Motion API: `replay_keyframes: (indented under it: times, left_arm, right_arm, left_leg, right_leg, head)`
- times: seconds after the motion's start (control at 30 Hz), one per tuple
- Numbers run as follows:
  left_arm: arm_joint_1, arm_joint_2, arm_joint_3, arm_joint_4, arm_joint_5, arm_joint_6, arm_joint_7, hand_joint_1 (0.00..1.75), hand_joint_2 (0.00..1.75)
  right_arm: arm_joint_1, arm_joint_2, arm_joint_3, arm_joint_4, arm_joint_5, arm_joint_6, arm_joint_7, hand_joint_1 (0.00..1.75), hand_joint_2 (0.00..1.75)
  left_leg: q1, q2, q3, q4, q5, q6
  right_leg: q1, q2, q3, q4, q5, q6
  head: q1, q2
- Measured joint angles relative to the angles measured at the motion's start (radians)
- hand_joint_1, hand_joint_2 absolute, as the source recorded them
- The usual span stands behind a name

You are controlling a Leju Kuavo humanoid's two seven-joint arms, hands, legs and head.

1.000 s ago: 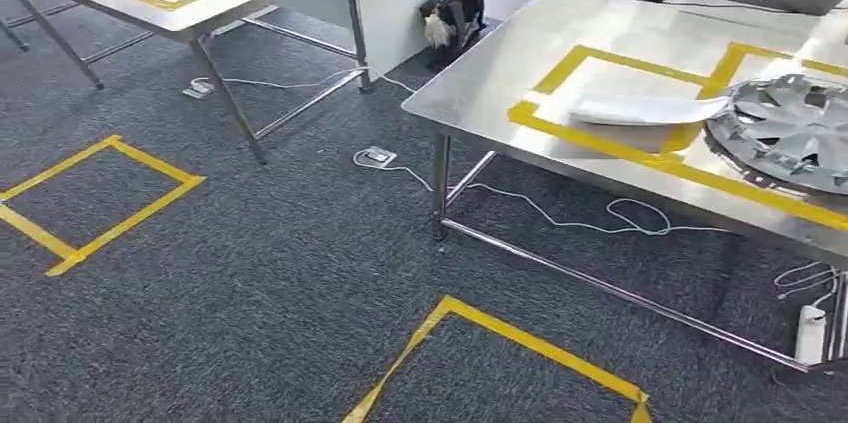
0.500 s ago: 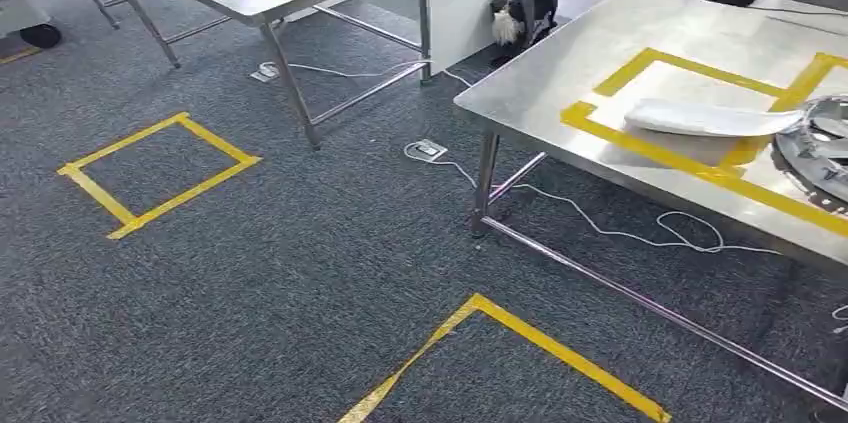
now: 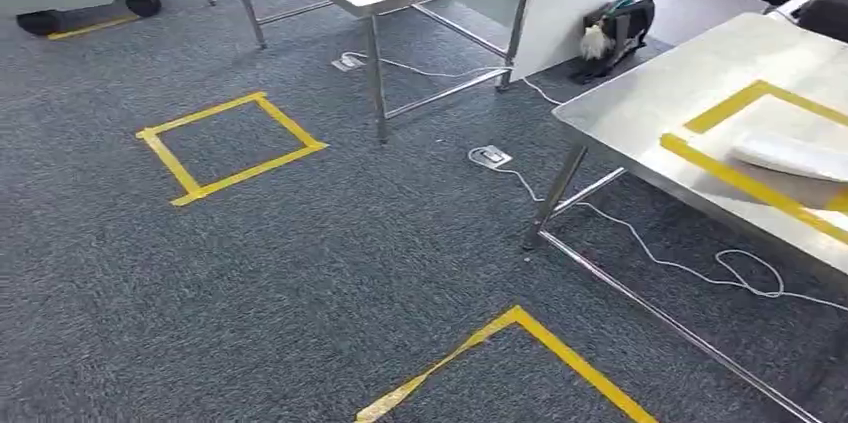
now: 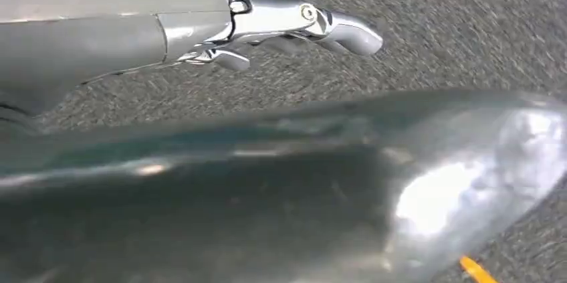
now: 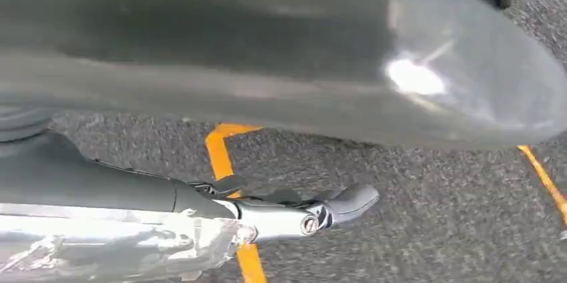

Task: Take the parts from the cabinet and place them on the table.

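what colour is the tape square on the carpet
Yellow; the tape square shows best in the head view.

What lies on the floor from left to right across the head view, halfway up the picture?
Yellow tape square → leg of the far table → floor socket box → leg of the near steel table → white cable loop.

The left hand (image 4: 267,29) had a smooth matt grey cover over its back, meeting a polished silver metal link with a small round screw head set in it. Its fingers (image 4: 351,32) ended in rounded glossy silver-grey tips. The right hand (image 5: 287,213) carried a dark grey cover, a bright chrome link with a round screw, and a dark rounded fingertip.
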Motion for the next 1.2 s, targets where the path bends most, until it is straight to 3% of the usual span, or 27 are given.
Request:
replay_keyframes:
  times: [0.03, 0.07, 0.17, 0.2, 0.23, 0.27, 0.33, 0.37, 0.4, 0.43, 0.47, 0.5, 0.53, 0.57, 0.6, 0.7, 0.73, 0.77, 0.8, 0.87, 0.9, 0.93, 1.0, 1.03, 1.07, 1.1, 1.2]
  left_arm:
    - [0.000, 0.000, 0.000, 0.000, 0.013, -0.004, 0.000, 0.00, 0.00]
    - [-0.002, 0.000, 0.000, 0.000, 0.031, -0.006, 0.003, 0.00, 0.00]
    - [0.005, 0.000, 0.000, -0.005, 0.062, -0.008, 0.010, 0.00, 0.00]
    - [0.010, 0.000, 0.001, -0.008, 0.062, -0.008, 0.011, 0.00, 0.00]
    - [0.014, 0.000, -0.001, -0.012, 0.058, -0.008, 0.015, 0.00, 0.00]
    - [0.015, 0.000, -0.003, -0.015, 0.049, -0.008, 0.018, 0.00, 0.00]
    - [0.014, 0.000, -0.005, -0.022, 0.027, -0.008, 0.042, 0.00, 0.00]
    - [0.017, 0.000, -0.008, -0.025, 0.017, -0.008, 0.057, 0.00, 0.00]
    - [0.021, 0.000, -0.013, -0.026, 0.004, -0.008, 0.069, 0.00, 0.00]
    - [0.028, 0.000, -0.018, -0.030, -0.010, -0.013, 0.081, 0.00, 0.00]
    - [0.037, 0.001, -0.023, -0.036, -0.019, -0.018, 0.089, 0.00, 0.00]
    - [0.047, 0.001, -0.030, -0.044, -0.026, -0.022, 0.095, 0.00, 0.00]
    - [0.054, 0.000, -0.038, -0.054, -0.029, -0.025, 0.102, 0.00, 0.00]
    - [0.057, -0.001, -0.049, -0.064, -0.032, -0.028, 0.106, 0.00, 0.00]
    - [0.062, -0.001, -0.058, -0.073, -0.034, -0.031, 0.113, 0.00, 0.00]
    - [0.090, -0.002, -0.071, -0.096, -0.041, -0.035, 0.123, 0.00, 0.00]
    - [0.100, -0.002, -0.074, -0.105, -0.045, -0.036, 0.125, 0.00, 0.00]
    - [0.103, -0.002, -0.080, -0.114, -0.050, -0.037, 0.125, 0.00, 0.00]
    - [0.102, -0.002, -0.085, -0.119, -0.058, -0.039, 0.126, 0.00, 0.00]
    - [0.103, -0.002, -0.092, -0.126, -0.077, -0.042, 0.126, 0.00, 0.00]
    - [0.106, -0.002, -0.094, -0.127, -0.084, -0.042, 0.126, 0.00, 0.00]
    - [0.109, -0.002, -0.096, -0.130, -0.089, -0.042, 0.126, 0.00, 0.00]
    - [0.117, -0.002, -0.104, -0.141, -0.093, -0.040, 0.133, 0.00, 0.00]
    - [0.122, -0.002, -0.110, -0.149, -0.095, -0.038, 0.136, 0.00, 0.00]
    - [0.125, -0.002, -0.114, -0.155, -0.096, -0.037, 0.139, 0.00, 0.00]
    - [0.127, -0.002, -0.119, -0.161, -0.099, -0.035, 0.140, 0.00, 0.00]
    - [0.139, -0.002, -0.128, -0.173, -0.124, -0.018, 0.135, 0.00, 0.00]
  right_arm:
    - [0.000, 0.000, 0.000, 0.000, -0.001, 0.003, 0.000, 0.00, 0.00]
    - [-0.001, 0.000, 0.000, 0.000, -0.004, 0.003, 0.000, 0.00, 0.00]
    - [-0.001, 0.000, 0.000, 0.000, -0.011, 0.003, 0.000, 0.00, 0.00]
    - [-0.002, 0.000, 0.000, 0.000, -0.014, 0.004, 0.000, 0.00, 0.00]
    - [-0.003, -0.001, 0.000, 0.000, -0.016, 0.004, 0.000, 0.00, 0.00]
    - [-0.001, -0.001, -0.001, 0.000, -0.019, 0.005, -0.001, 0.00, 0.00]
    - [0.005, -0.001, 0.000, 0.000, -0.033, 0.005, -0.003, 0.00, 0.00]
    - [0.005, -0.001, 0.000, 0.000, -0.044, 0.005, -0.007, 0.00, 0.00]
    - [0.005, -0.001, 0.000, 0.000, -0.057, 0.005, -0.016, 0.00, 0.00]
    - [0.004, -0.001, 0.000, 0.000, -0.070, 0.005, -0.028, 0.00, 0.00]
    - [0.001, -0.001, 0.000, 0.000, -0.079, 0.003, -0.038, 0.00, 0.00]
    - [-0.001, -0.001, 0.000, 0.000, -0.088, 0.001, -0.047, 0.00, 0.00]
    - [-0.001, -0.002, 0.000, 0.000, -0.095, -0.002, -0.054, 0.00, 0.00]
    - [0.003, -0.008, 0.000, 0.000, -0.100, -0.003, -0.059, 0.00, 0.00]
    - [0.002, -0.010, 0.000, 0.000, -0.102, -0.003, -0.062, 0.00, 0.00]
    - [-0.010, -0.013, 0.000, 0.000, -0.106, 0.000, -0.066, 0.00, 0.00]
    - [-0.011, -0.014, 0.000, 0.000, -0.108, 0.002, -0.067, 0.00, 0.00]
    - [-0.010, -0.014, -0.001, 0.000, -0.109, 0.004, -0.070, 0.00, 0.00]
    - [-0.008, -0.014, -0.001, 0.000, -0.111, 0.004, -0.072, 0.00, 0.00]
    - [-0.004, -0.014, 0.000, 0.000, -0.114, 0.004, -0.073, 0.00, 0.00]
    - [-0.004, -0.013, 0.001, 0.000, -0.114, 0.003, -0.073, 0.00, 0.00]
    - [-0.004, -0.013, 0.001, 0.000, -0.116, 0.002, -0.074, 0.00, 0.00]
    - [-0.004, -0.014, 0.000, 0.000, -0.119, 0.001, -0.074, 0.00, 0.00]
    - [-0.005, -0.014, 0.000, 0.000, -0.119, 0.001, -0.074, 0.00, 0.00]
    - [-0.006, -0.015, 0.000, 0.000, -0.119, 0.002, -0.074, 0.00, 0.00]
    - [-0.006, -0.014, 0.001, 0.000, -0.119, 0.002, -0.074, 0.00, 0.00]
    - [-0.007, -0.014, 0.000, 0.000, -0.119, 0.003, -0.074, 0.00, 0.00]
  left_leg:
    - [0.001, -0.009, -0.001, 0.000, 0.002, -0.003]
    - [-0.007, -0.023, -0.007, 0.009, -0.002, -0.009]
    - [0.003, -0.054, -0.013, -0.002, 0.009, -0.029]
    - [0.003, -0.059, -0.014, 0.004, 0.009, -0.034]
    - [0.000, -0.006, -0.026, 0.026, -0.013, -0.035]
    - [0.000, 0.034, -0.053, 0.081, -0.057, -0.040]
    - [0.003, 0.061, -0.128, 0.241, -0.140, -0.049]
    - [0.005, 0.065, -0.154, 0.297, -0.158, -0.052]
    - [0.008, 0.067, -0.158, 0.309, -0.152, -0.055]
    - [0.011, 0.069, -0.140, 0.279, -0.126, -0.058]
    - [0.015, 0.074, -0.101, 0.211, -0.090, -0.061]
    - [0.018, 0.093, -0.047, 0.120, -0.054, -0.064]
    - [0.020, 0.134, 0.004, 0.041, -0.034, -0.068]
    - [0.019, 0.169, 0.019, 0.000, -0.033, -0.067]
    - [0.016, 0.144, 0.016, 0.010, -0.030, -0.049]
    - [0.012, 0.115, 0.009, 0.007, -0.026, -0.026]
    - [0.015, 0.109, 0.012, 0.005, -0.022, -0.018]
    - [0.015, 0.100, 0.011, 0.005, -0.021, -0.013]
    - [0.014, 0.087, 0.008, 0.005, -0.020, -0.009]
    - [0.007, 0.059, 0.003, 0.005, -0.017, -0.003]
    - [0.004, 0.047, 0.002, 0.005, -0.016, -0.002]
    - [0.002, 0.033, 0.003, 0.005, -0.016, -0.001]
    - [0.000, 0.005, 0.006, 0.005, -0.015, 0.000]
    - [0.000, -0.007, 0.007, 0.005, -0.014, 0.000]
    - [-0.004, -0.018, 0.006, 0.008, -0.014, -0.004]
    - [-0.004, -0.031, 0.002, 0.009, -0.013, -0.009]
    - [0.004, -0.063, -0.006, 0.001, -0.005, -0.027]
  right_leg:
    - [-0.004, 0.054, 0.036, -0.073, 0.020, -0.002]
    - [-0.007, 0.062, 0.043, -0.103, 0.014, -0.004]
    - [0.004, 0.028, 0.044, -0.100, 0.017, -0.018]
    - [-0.002, 0.013, 0.053, -0.109, 0.026, -0.027]
    - [-0.001, 0.001, 0.053, -0.113, 0.030, -0.032]
    - [-0.001, -0.010, 0.052, -0.113, 0.032, -0.036]
    - [0.001, -0.042, 0.047, -0.113, 0.032, -0.037]
    - [0.001, -0.057, 0.036, -0.112, 0.032, -0.037]
    - [0.000, -0.071, 0.036, -0.112, 0.032, -0.037]
    - [0.000, -0.085, 0.036, -0.112, 0.030, -0.035]
    - [-0.002, -0.097, 0.037, -0.112, 0.028, -0.033]
    - [-0.004, -0.107, 0.039, -0.112, 0.027, -0.028]
    - [-0.004, -0.117, 0.045, -0.109, 0.025, -0.020]
    - [0.004, -0.125, 0.039, -0.096, 0.017, -0.010]
    - [0.002, -0.131, 0.043, -0.099, 0.016, -0.006]
    - [-0.005, -0.159, 0.068, -0.109, 0.019, 0.012]
    - [-0.009, -0.120, 0.059, -0.097, 0.002, 0.019]
    - [-0.009, -0.071, 0.040, -0.051, -0.031, 0.018]
    - [-0.008, -0.046, 0.002, 0.032, -0.073, 0.017]
    - [-0.004, -0.030, -0.082, 0.199, -0.132, 0.012]
    - [-0.001, -0.029, -0.101, 0.227, -0.130, 0.007]
    - [0.003, -0.028, -0.096, 0.205, -0.103, 0.001]
    - [0.009, -0.010, -0.027, 0.052, -0.016, -0.014]
    - [0.011, 0.028, 0.019, -0.040, 0.020, -0.022]
    - [0.012, 0.077, 0.041, -0.093, 0.014, -0.029]
    - [0.011, 0.059, 0.043, -0.100, 0.016, -0.022]
    - [0.017, 0.028, 0.054, -0.107, 0.022, -0.033]
  head:
    - [0.000, 0.000]
    - [-0.002, 0.000]
    - [-0.002, 0.000]
    - [-0.002, 0.000]
    - [-0.003, 0.000]
    - [-0.010, 0.000]
    - [-0.010, 0.000]
    - [-0.010, 0.000]
    - [-0.010, 0.000]
    - [-0.010, 0.000]
    - [-0.010, 0.000]
    - [-0.011, 0.000]
    - [-0.011, 0.000]
    - [-0.016, 0.000]
    - [-0.005, 0.000]
    - [-0.004, 0.000]
    - [-0.003, 0.000]
    - [-0.002, 0.000]
    - [-0.001, 0.000]
    - [0.000, 0.000]
    - [-0.001, 0.000]
    - [0.000, 0.000]
    - [0.000, 0.000]
    - [0.000, 0.000]
    - [0.000, 0.000]
    - [-0.002, 0.000]
    - [-0.002, 0.000]
